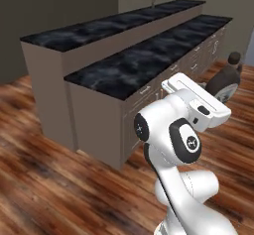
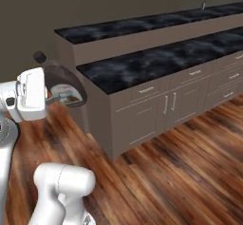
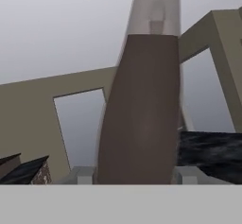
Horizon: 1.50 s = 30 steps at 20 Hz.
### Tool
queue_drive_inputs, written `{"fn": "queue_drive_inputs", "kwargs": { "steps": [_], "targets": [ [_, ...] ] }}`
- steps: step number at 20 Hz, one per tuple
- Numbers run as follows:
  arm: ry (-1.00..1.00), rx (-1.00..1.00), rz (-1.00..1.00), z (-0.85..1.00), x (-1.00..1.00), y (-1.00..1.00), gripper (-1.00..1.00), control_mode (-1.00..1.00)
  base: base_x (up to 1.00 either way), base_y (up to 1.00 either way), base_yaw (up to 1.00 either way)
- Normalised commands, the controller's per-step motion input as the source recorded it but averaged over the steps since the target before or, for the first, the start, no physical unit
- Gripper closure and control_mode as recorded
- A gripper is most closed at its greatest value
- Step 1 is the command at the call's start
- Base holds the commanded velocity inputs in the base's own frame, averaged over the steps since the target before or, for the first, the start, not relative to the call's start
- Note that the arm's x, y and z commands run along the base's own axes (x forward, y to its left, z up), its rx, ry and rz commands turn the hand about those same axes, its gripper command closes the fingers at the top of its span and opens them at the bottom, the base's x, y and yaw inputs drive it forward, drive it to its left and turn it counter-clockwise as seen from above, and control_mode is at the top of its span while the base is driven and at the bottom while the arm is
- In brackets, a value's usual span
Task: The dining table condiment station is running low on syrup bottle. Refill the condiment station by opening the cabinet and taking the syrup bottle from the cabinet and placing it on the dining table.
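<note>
The syrup bottle (image 3: 142,114), dark brown with a narrow neck, rises between my gripper's (image 3: 134,176) two fingertips, which press on its sides. In the base views the bottle (image 1: 225,78) (image 2: 64,84) is held tilted in the air at the end of my white hand, its dark cap (image 2: 40,57) pointing up and away. The dining table (image 1: 99,28) (image 2: 142,24), with a black veined top, runs along behind a lower counter, well apart from the bottle. The cabinet is out of view.
A lower black-topped counter (image 1: 149,60) (image 2: 166,60) with drawers and doors stands between me and the dining table. A small upright item (image 1: 153,1) (image 2: 204,2) sits at the table's far end. Wooden floor (image 2: 180,172) lies open around the base.
</note>
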Motion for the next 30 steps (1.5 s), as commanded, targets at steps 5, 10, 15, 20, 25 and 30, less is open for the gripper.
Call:
{"fn": "queue_drive_inputs", "kwargs": {
  "steps": [5, 10, 15, 20, 25, 30],
  "targets": [
    [0.00, 0.00, 0.00, 0.00, 0.00, 0.00, 1.00, 1.00, 0.88, 1.00, -0.11],
    [0.00, 0.00, 0.00, 0.00, 0.00, 0.00, 1.00, 1.00, 0.87, 1.00, -0.11],
    [0.00, 0.00, 0.00, 0.00, 0.00, 0.00, 1.00, 1.00, 0.88, 1.00, -0.11],
    [0.00, 0.00, 0.00, 0.00, 0.00, 0.00, 1.00, 1.00, 0.89, 1.00, -0.11],
    [0.00, 0.00, 0.00, 0.00, 0.00, 0.00, 1.00, 1.00, 0.88, 1.00, -0.11],
    [0.00, 0.00, 0.00, 0.00, 0.00, 0.00, 1.00, 1.00, 0.88, 1.00, -0.11]
  ]
}}
